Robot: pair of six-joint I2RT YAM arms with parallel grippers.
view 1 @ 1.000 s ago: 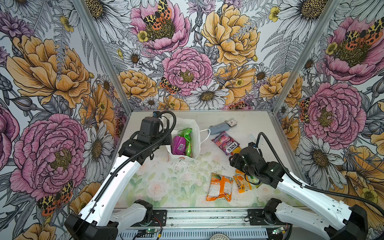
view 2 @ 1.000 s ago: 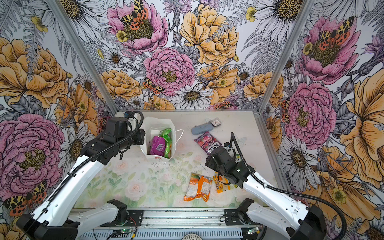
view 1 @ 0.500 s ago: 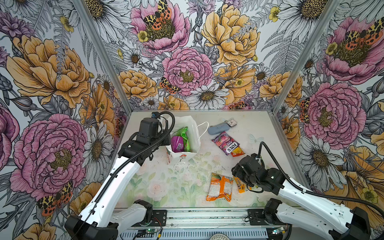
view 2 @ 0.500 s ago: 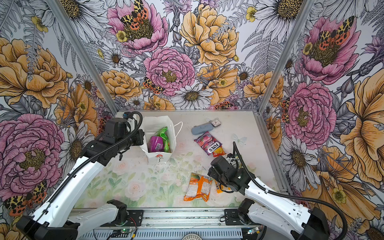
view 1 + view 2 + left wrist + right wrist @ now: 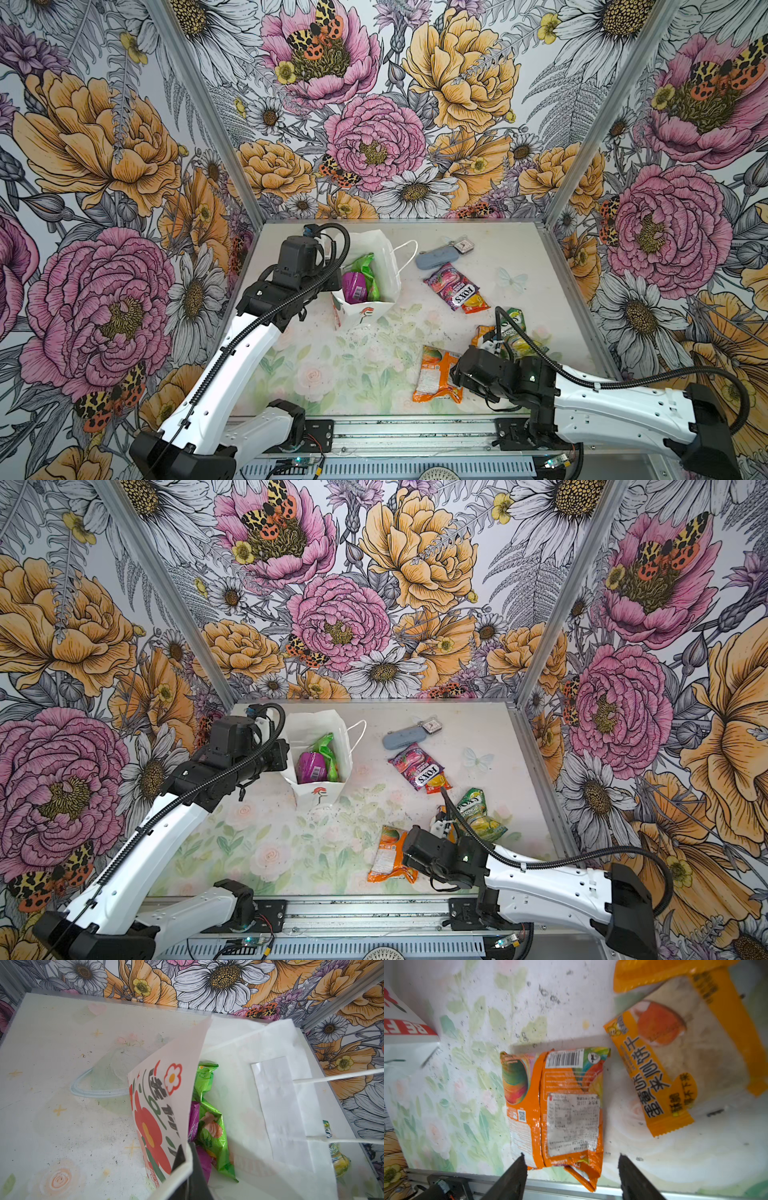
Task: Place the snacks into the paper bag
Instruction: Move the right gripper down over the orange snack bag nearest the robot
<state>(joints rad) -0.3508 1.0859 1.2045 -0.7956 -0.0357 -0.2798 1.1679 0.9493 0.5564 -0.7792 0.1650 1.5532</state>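
The floral table [image 5: 316, 374] fills the lower middle of both top views. The paper bag [image 5: 365, 311] stands upright in the upper left part of the table with its mouth open, and 1 cord handle loops out to the right. The left gripper [image 5: 332, 282] is clamped on the bag's left rim. In the left wrist view its dark fingers [image 5: 195, 1176] pinch the paper edge at the lower middle of the frame.

2 snacks sit inside the bag, a purple pouch [image 5: 353, 286] and a green packet [image 5: 368, 266] just beside it.

The other snacks lie on the table, well apart from the bag.
- An orange packet [image 5: 434, 374] lies flat at the lower right, barcode side up.
- The right gripper [image 5: 571, 1164] is over its near end, jaws spread wide, with 1 finger on each side of the packet. It grips nothing, and I cannot tell whether the fingers touch the wrapper.
- An orange biscuit packet [image 5: 675, 1059] lies near it, at the upper right of the right wrist view.
- A green and yellow packet [image 5: 515, 336] lies just behind the right arm.
- A pink FOXS packet [image 5: 451, 286] lies at the middle right, with a small red-yellow packet [image 5: 476, 307] touching its lower end.

A grey-blue case [image 5: 434, 259] lies at the upper right of the table, with a small square tag [image 5: 463, 246] at its end.
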